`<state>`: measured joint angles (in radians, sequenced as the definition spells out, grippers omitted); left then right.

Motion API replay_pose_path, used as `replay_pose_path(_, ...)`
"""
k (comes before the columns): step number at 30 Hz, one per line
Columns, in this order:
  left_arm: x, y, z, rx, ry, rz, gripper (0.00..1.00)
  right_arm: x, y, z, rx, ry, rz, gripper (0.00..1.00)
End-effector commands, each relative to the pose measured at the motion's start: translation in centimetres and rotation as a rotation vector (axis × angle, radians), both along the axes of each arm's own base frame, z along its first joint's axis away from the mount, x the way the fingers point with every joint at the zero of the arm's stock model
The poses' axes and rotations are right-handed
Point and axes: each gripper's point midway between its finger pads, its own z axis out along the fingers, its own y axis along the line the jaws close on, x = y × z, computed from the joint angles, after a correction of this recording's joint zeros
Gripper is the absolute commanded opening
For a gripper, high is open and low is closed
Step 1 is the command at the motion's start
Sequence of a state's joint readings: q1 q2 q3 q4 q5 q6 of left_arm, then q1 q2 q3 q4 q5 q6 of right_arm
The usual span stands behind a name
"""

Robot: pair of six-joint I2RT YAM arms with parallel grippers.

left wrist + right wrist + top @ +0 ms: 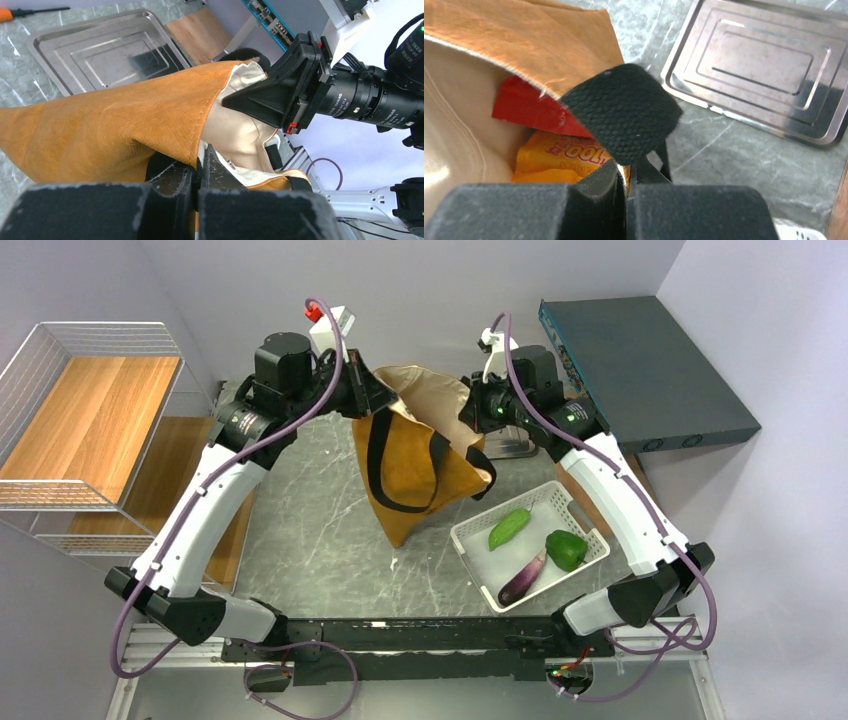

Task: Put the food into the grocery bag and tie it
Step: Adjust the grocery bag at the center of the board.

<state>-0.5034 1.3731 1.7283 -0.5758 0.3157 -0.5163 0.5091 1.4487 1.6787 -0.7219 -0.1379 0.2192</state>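
Note:
The mustard grocery bag point(415, 475) hangs over the middle of the table, its mouth held up between both arms. My left gripper point(383, 398) is shut on the bag's left rim; in the left wrist view the jaws point(200, 167) pinch the ochre fabric point(110, 125) and cream lining. My right gripper point(472, 408) is shut on the right rim, and its jaws point(629, 172) close where a black strap point(624, 110) curls over. Food lies inside: a red packet point(526, 107) and a yellow packet point(559, 155). Other food is hidden.
A white basket point(478, 545) at the right front holds two green vegetables and a purple aubergine point(523, 578). A steel tray point(764, 65) lies behind the bag. A wire shelf point(80, 420) stands at the left, a dark flat box point(640, 370) at the back right.

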Motion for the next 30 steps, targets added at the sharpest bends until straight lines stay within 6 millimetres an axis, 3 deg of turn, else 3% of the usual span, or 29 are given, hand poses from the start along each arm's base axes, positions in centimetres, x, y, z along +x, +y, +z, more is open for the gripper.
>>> replay_pose_path(1,-1.6,0.6,9.4,-0.156,-0.226,-0.015,0.0,-1.6,-1.2,3.4,0.004,-0.071,0.0,0.0)
replay_pose_path(5,-3.2,0.1,8.8,-0.171,-0.153,-0.079,0.0,-2.6,-1.8,3.3,-0.02,-0.032,0.007,0.0)
replay_pose_path(8,-3.8,-0.2,6.6,-0.141,-0.07,-0.11,0.0,-3.6,-2.2,2.6,-0.043,0.023,0.018,0.0)
replay_pose_path(13,-3.7,-0.6,3.2,-0.091,0.065,-0.121,0.0,-4.6,-3.4,1.1,-0.082,0.142,-0.013,0.0)
replay_pose_path(18,-2.3,-1.4,-0.5,-0.043,0.172,-0.123,0.0,-3.8,-4.1,0.1,-0.087,0.214,-0.059,0.0)
replay_pose_path(21,-2.3,-1.5,0.4,-0.034,0.164,-0.149,0.0,-3.7,-2.7,2.7,-0.001,0.181,-0.01,0.0)
replay_pose_path(23,-2.7,-1.4,1.3,-0.035,0.173,-0.185,0.0,-4.1,-2.0,3.0,0.026,0.2,0.021,0.0)
replay_pose_path(30,-4.3,-1.6,0.5,-0.015,0.237,-0.272,0.0,-6.0,-2.5,-0.1,-0.004,0.378,0.024,0.0)
